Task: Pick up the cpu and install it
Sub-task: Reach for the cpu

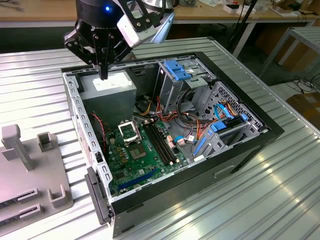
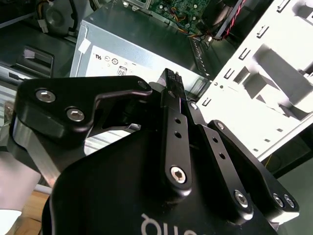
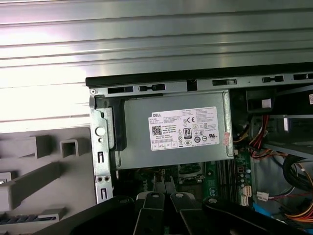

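1. Exterior view. An open black desktop computer case point(image 1: 260, 131) lies on a ribbed silver metal table point(image 1: 280, 200). The black two-fingered gripper point(image 1: 103, 75) hangs over the grey metal power supply box point(image 1: 112, 86). Its fingertips are pressed together and point down. The square silver socket frame point(image 1: 129, 131) on the green motherboard point(image 1: 130, 167) is well apart from the gripper, deeper in the case. Whether the cpu lies in that frame is too small to tell. A grey plastic slotted fixture point(image 1: 30, 170) is cut off at the exterior view's left.
2. Second wrist view. The gripper point(image 2: 171, 81) tips meet above the power supply box point(image 2: 137, 39). The gripper's black links partly cover the box's white label point(image 2: 105, 61), whose print is too small to read.
3. First wrist view. The white label point(image 3: 185, 128) carries black print, a code square and certification marks. The gripper point(image 3: 164, 188) tips sit together near the box's motherboard-side edge, and its links are cut off.
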`<act>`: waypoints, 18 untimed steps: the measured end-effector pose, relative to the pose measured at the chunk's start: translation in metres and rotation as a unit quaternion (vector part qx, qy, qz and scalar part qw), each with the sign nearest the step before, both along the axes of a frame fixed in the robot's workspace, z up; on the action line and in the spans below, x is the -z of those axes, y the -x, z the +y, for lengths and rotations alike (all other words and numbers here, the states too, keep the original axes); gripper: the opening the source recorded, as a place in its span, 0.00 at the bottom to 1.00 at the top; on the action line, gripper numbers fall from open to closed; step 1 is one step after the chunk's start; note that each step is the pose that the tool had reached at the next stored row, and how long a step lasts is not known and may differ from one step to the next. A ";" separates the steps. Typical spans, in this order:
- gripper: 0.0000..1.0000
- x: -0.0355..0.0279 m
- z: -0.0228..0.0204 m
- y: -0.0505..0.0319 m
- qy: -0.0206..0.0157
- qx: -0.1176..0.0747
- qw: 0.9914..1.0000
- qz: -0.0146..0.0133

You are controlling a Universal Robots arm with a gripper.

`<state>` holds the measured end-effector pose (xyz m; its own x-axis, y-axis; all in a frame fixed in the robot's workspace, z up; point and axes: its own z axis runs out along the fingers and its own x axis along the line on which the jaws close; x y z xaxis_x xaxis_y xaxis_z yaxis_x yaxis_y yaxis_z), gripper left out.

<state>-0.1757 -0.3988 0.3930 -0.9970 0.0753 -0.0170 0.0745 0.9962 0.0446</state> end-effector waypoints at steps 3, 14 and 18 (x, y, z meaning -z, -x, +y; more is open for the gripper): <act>0.11 0.0000 0.0000 0.0020 0.000 0.000 1.000 0.000; 0.11 0.0001 0.0000 0.0081 0.000 0.000 1.000 0.001; 0.11 0.0001 0.0000 0.0101 0.000 0.000 1.000 0.002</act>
<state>-0.1858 -0.3989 0.3928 -0.9971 0.0753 -0.0138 0.0747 0.9962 0.0444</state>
